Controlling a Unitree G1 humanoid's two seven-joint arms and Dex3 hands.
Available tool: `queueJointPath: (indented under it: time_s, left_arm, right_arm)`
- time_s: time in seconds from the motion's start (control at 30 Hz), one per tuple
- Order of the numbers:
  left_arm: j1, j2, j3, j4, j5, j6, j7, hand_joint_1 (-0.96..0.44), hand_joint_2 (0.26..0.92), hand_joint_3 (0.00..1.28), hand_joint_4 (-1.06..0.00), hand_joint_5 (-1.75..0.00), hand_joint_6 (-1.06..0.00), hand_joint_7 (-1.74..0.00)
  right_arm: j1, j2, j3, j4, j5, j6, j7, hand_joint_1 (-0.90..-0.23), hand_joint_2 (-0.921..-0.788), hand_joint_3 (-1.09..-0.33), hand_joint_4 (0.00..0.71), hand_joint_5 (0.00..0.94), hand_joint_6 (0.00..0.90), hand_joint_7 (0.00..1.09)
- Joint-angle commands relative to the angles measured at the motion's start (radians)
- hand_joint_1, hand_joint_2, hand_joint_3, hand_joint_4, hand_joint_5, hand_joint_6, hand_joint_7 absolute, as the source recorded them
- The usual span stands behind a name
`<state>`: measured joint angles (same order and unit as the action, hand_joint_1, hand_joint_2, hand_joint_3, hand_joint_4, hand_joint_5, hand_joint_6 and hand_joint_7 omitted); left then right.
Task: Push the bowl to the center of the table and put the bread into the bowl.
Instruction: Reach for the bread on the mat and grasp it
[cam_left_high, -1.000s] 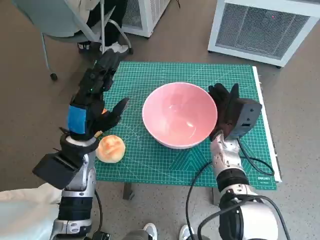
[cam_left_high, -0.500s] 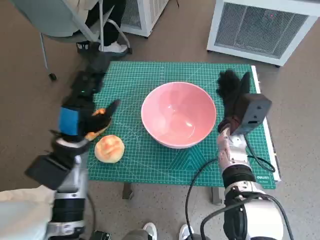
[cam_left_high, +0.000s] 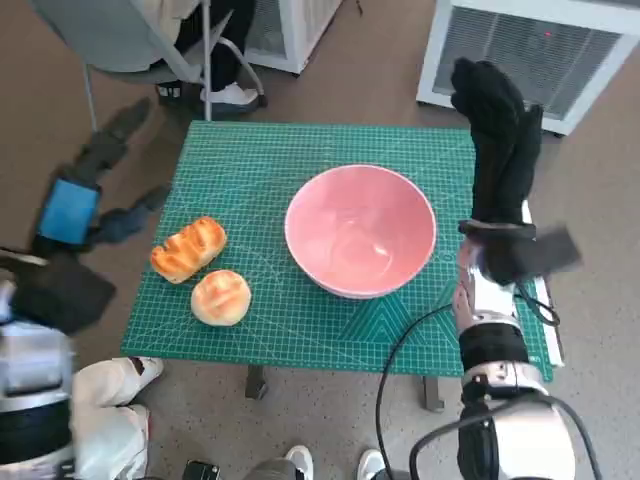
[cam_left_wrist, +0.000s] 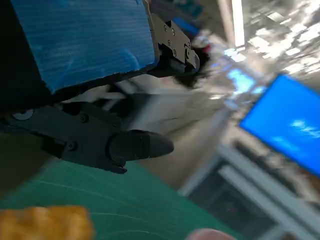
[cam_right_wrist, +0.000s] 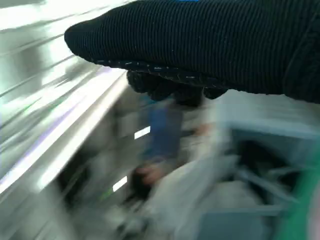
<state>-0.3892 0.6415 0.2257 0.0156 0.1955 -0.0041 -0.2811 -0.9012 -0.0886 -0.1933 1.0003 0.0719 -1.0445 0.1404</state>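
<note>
Blurred person (cam_right_wrist: 160, 145) behind: right wrist view; legs also in head view.

We see open mat along the counter's (cam_left_high: 300, 340) far edge and near edge. The bowl (cam_left_high: 360, 230) blocks the middle, with two breads: the long bread (cam_left_high: 188, 249) and round bread (cam_left_high: 220, 297) crowd the left edge. The left robot hand (cam_left_high: 85, 205) hangs off the left edge, the right robot hand (cam_left_high: 500, 140) above the far right corner.

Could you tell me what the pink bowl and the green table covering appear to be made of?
The pink bowl looks like smooth glossy plastic or glazed ceramic: soft highlights show inside; which one is unclear. The green covering looks like a matte rubbery cutting mat, judging by its printed grid lines.
</note>
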Motion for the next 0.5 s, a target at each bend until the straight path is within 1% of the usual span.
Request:
queueJointPath:
  time_s: [0.03, 0.13, 0.2, 0.33, 0.4, 0.5]
  left_arm:
    - [-0.025, 0.031, -0.040, -0.015, 0.038, 0.095, -0.023, -0.52, 0.921, 0.18, -0.18, 0.00, -0.35, -0.02]
    - [-0.035, 0.042, -0.065, -0.002, 0.062, 0.124, -0.022, -0.52, 0.921, 0.16, -0.18, 0.00, -0.35, -0.02]
    - [-0.041, 0.047, -0.081, 0.005, 0.077, 0.141, -0.024, -0.52, 0.921, 0.14, -0.18, 0.00, -0.36, -0.02]
    - [-0.046, 0.053, -0.120, 0.006, 0.117, 0.190, -0.030, -0.51, 0.921, 0.12, -0.18, 0.00, -0.36, -0.02]
    - [-0.051, 0.052, -0.136, 0.008, 0.129, 0.220, -0.039, -0.51, 0.921, 0.11, -0.18, 0.00, -0.35, -0.01]
    - [-0.061, 0.052, -0.165, 0.012, 0.156, 0.272, -0.050, -0.51, 0.921, 0.08, -0.18, 0.00, -0.35, -0.01]
  right_arm:
    - [0.070, -0.010, 0.042, -0.078, -0.028, -0.058, 0.031, -0.553, -0.921, -0.767, 0.344, 0.033, 0.011, 0.76]
    - [0.091, -0.015, 0.061, -0.120, -0.048, -0.069, 0.025, -0.548, -0.921, -0.771, 0.343, 0.033, 0.003, 0.77]
    - [0.105, -0.013, 0.071, -0.143, -0.048, -0.065, 0.026, -0.546, -0.921, -0.775, 0.342, 0.032, 0.001, 0.77]
    - [0.134, -0.001, 0.091, -0.197, -0.035, -0.047, 0.031, -0.550, -0.921, -0.777, 0.336, 0.029, -0.001, 0.78]
    - [0.147, 0.002, 0.100, -0.220, -0.035, -0.045, 0.030, -0.547, -0.921, -0.777, 0.334, 0.028, -0.001, 0.79]
    - [0.162, 0.004, 0.111, -0.251, -0.044, -0.041, 0.022, -0.538, -0.921, -0.778, 0.334, 0.028, -0.001, 0.80]
